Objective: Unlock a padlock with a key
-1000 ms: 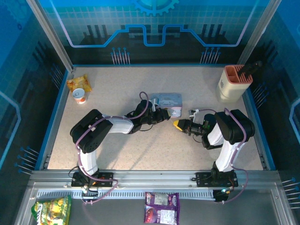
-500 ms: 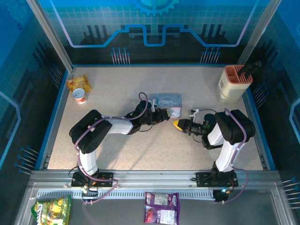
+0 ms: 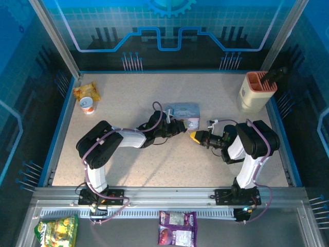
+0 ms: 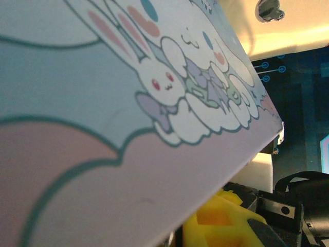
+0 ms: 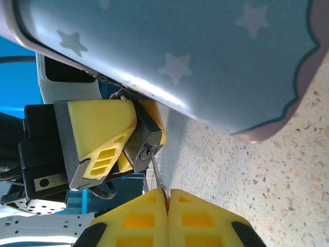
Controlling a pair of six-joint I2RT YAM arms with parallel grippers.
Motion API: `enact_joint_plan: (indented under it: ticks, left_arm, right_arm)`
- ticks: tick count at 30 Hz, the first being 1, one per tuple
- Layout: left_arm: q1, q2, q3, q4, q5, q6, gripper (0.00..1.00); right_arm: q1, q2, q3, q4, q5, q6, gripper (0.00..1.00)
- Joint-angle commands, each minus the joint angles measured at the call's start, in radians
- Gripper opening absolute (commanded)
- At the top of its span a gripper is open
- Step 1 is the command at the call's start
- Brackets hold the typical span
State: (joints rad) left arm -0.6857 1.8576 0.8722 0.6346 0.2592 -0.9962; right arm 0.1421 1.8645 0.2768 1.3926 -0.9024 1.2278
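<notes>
The padlock (image 5: 141, 145), small and dark with its keyhole facing me, sits clamped between the yellow fingers (image 5: 97, 134) of my left gripper (image 3: 181, 126), which is shut on it. My right gripper (image 5: 167, 194) is shut on the key (image 5: 156, 172). The thin blade slants up from the fingertips, and its tip is at the keyhole. In the top view the right gripper (image 3: 194, 137) faces the left one, almost touching it, mid-table. The padlock's shackle is partly hidden behind the fingers and the tin.
A grey-blue cartoon-printed tin (image 3: 183, 110) lies just behind both grippers and looms over them in the wrist views (image 4: 128, 103). A beige holder (image 3: 257, 91) stands back right. A snack bag (image 3: 84, 91) and a cup (image 3: 88, 106) sit back left.
</notes>
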Motion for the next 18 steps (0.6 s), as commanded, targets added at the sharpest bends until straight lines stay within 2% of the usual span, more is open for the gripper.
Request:
enact_joint_plan:
  ticks: [1,18]
  left_arm:
    - [-0.011,-0.054,0.004,0.090,0.031,-0.004,0.13]
    - [-0.018,-0.048,0.007,0.125,0.105,-0.003,0.13]
  right_arm:
    - [0.003,-0.008,0.019,0.031,-0.013,0.002,0.00]
    - [0.001,-0.039,0.031,0.031,-0.025,0.035,0.00]
